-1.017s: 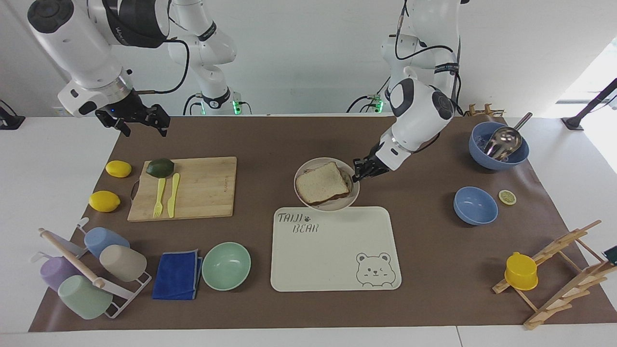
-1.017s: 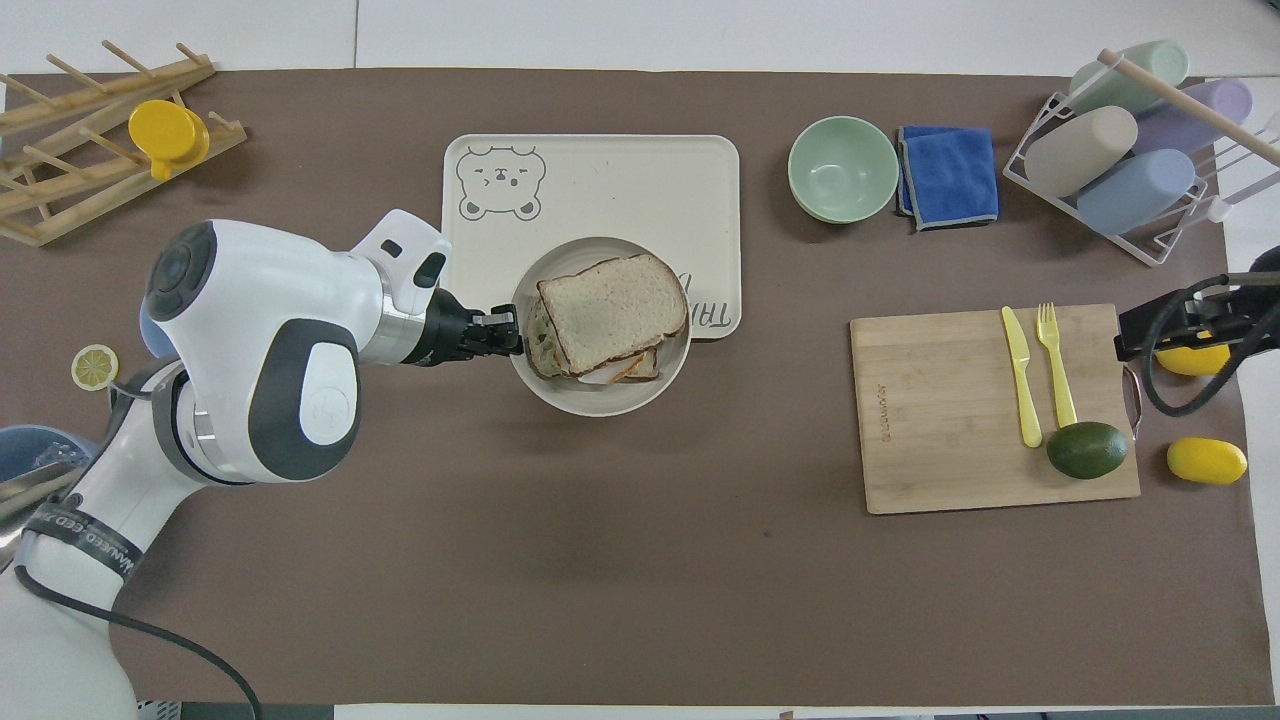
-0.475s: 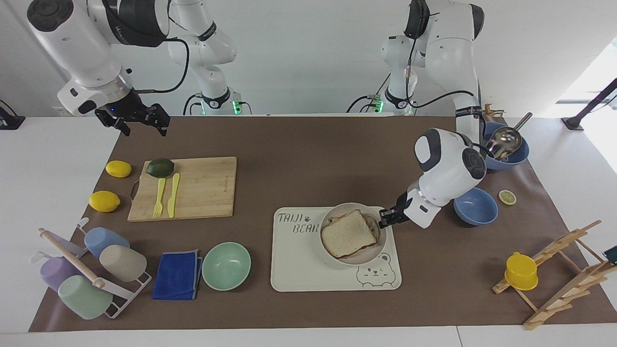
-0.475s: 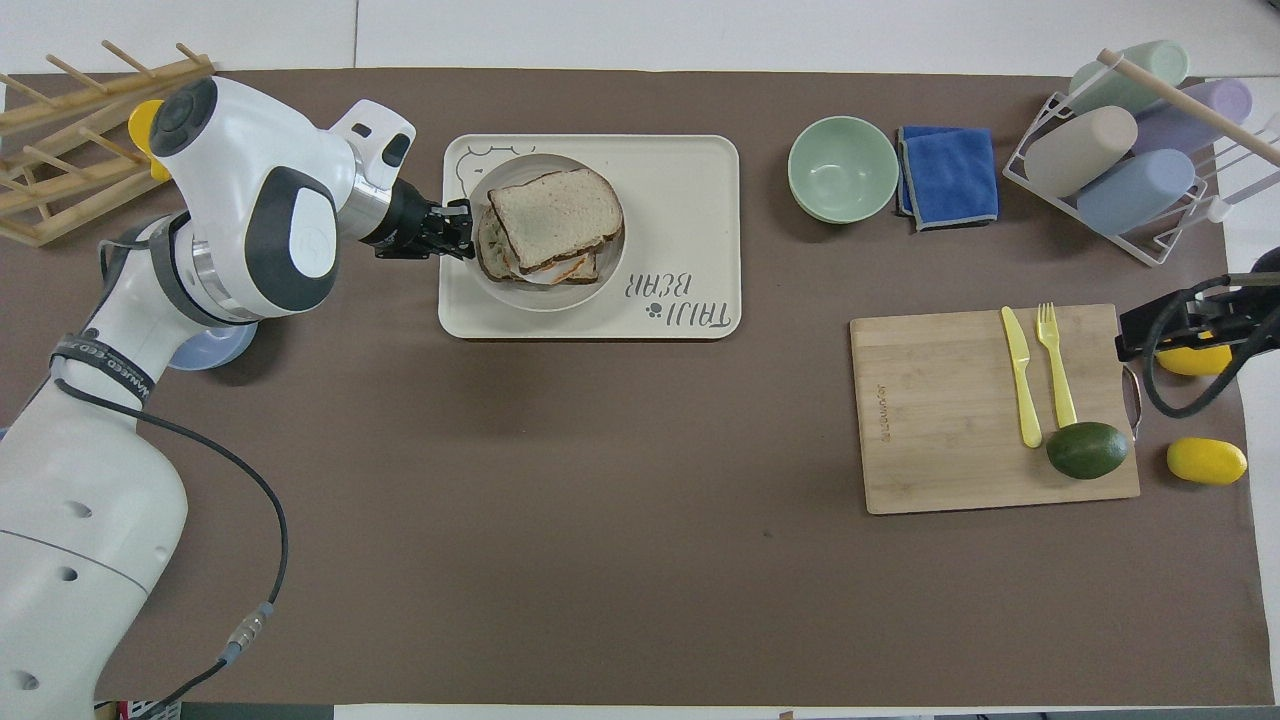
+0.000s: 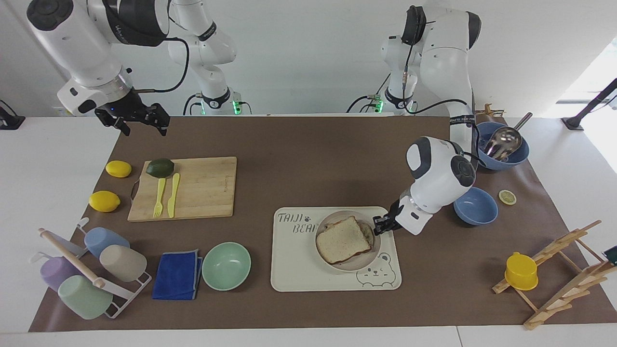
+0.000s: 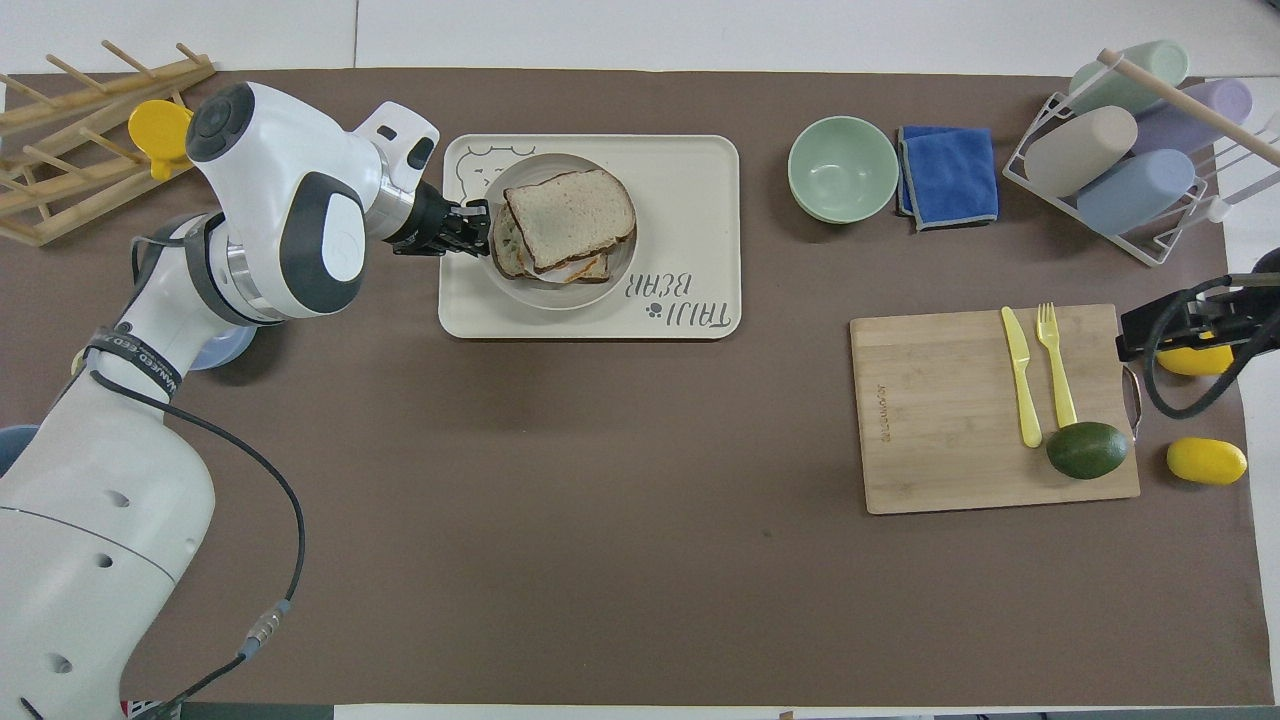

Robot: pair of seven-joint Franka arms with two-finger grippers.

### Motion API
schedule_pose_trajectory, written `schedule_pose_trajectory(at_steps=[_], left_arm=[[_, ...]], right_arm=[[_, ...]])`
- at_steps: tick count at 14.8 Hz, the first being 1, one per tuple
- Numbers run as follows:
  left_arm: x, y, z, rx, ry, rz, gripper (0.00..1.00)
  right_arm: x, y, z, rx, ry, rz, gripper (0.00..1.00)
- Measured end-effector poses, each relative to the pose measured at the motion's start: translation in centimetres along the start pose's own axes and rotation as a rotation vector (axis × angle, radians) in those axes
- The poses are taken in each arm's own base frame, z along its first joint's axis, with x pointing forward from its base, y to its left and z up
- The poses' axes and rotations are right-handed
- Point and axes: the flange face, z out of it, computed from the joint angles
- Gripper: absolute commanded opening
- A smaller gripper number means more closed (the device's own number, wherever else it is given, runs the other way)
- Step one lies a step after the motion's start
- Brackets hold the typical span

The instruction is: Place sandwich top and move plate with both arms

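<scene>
The sandwich top [image 5: 343, 238] [image 6: 570, 217], a plain slice of light brown bread, lies on the stacked sandwich on the round beige plate [image 5: 354, 264] [image 6: 560, 297]. The plate is over the cream bear-print tray [image 5: 299, 270] [image 6: 690, 170], toward the left arm's end of it, and covers part of the bear drawing. Whether it rests on the tray I cannot tell. My left gripper [image 5: 377, 225] [image 6: 478, 228] is shut on the plate's rim, reaching in low from the left arm's end of the table. My right gripper [image 5: 143, 127] [image 6: 1135, 335] waits open, raised above the mat's edge near the cutting board.
A mint bowl [image 5: 226, 266] and blue cloth [image 5: 177, 274] lie beside the tray. The cutting board [image 5: 193, 193] carries an avocado, fork and knife, with two lemons beside it. A blue bowl [image 5: 475, 206] sits under the left arm's wrist. Racks stand at both ends.
The left arm carried the plate with the sandwich away from the robots, from the mat to over the tray, then shifted it slightly toward the right arm's end. The right arm stayed put.
</scene>
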Motion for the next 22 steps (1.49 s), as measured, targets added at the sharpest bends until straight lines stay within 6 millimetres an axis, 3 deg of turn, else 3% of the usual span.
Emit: schedule_pose_trajectory(at_steps=[1,4,6,9,11,13,18,20,22], left_arm=[[-0.1,0.0,0.1,0.001,-0.002,0.000,1.00],[0.2,-0.5,-0.4,0.002,-0.005,-0.008,1.00],[1.0,-1.9,-2.5,-0.003,-0.002,-0.029,1.00],[1.7,-5.3,-8.9,-0.001,0.022,-0.074,1.00],[1.0,-8.0,-14.0,0.067,0.020,-0.083,1.00],[-0.7,-9.5,-18.9,0.155,0.012,-0.069,1.00],[-7.3,-10.3,-29.2,0.322,-0.034,0.018,1.00],[-10.4,-10.6,-31.7,0.361,-0.058,0.024,1.00],[-13.2,-11.0,-32.6,0.368,-0.083,0.063,1.00]], right_arm=[[0.0,0.0,0.0,0.000,0.000,0.000,1.00],[0.0,0.0,0.0,0.000,0.000,0.000,1.00],[0.0,0.0,0.0,0.000,0.000,0.000,1.00],[0.0,0.0,0.0,0.000,0.001,0.000,1.00],[0.0,0.0,0.0,0.000,0.001,-0.001,1.00],[0.0,0.0,0.0,0.000,0.001,-0.001,1.00],[0.0,-0.1,0.0,0.000,0.001,-0.003,1.00],[0.0,-0.2,0.0,-0.001,0.001,-0.004,1.00],[0.0,-0.2,0.0,-0.001,0.001,-0.005,1.00]])
